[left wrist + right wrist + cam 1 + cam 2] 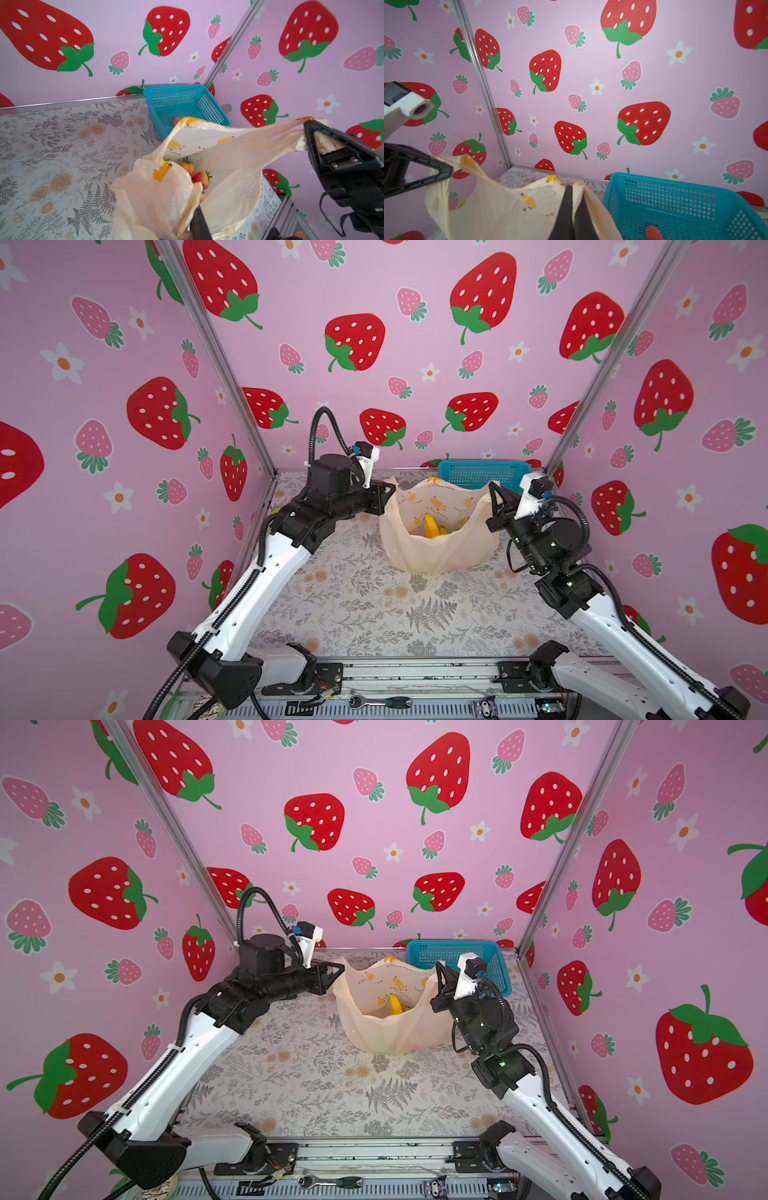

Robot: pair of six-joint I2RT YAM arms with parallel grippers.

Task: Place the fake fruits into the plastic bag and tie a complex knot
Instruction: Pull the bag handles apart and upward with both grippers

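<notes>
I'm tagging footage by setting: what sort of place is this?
Probably a staged robot test booth: two robot arms mounted on a metal rail, strawberry wallpaper on all three walls, and a plastic bag of fake fruit on the floral tabletop.

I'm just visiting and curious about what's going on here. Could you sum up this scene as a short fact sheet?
Bag: plastic bag, upright, mouth open, no knot
Left side: left claw shut on the bag's top edge
Right side: right claw shut on the opposite edge
Inside: bananas, strawberries
Behind: blue basket holding one small red fruit
</notes>
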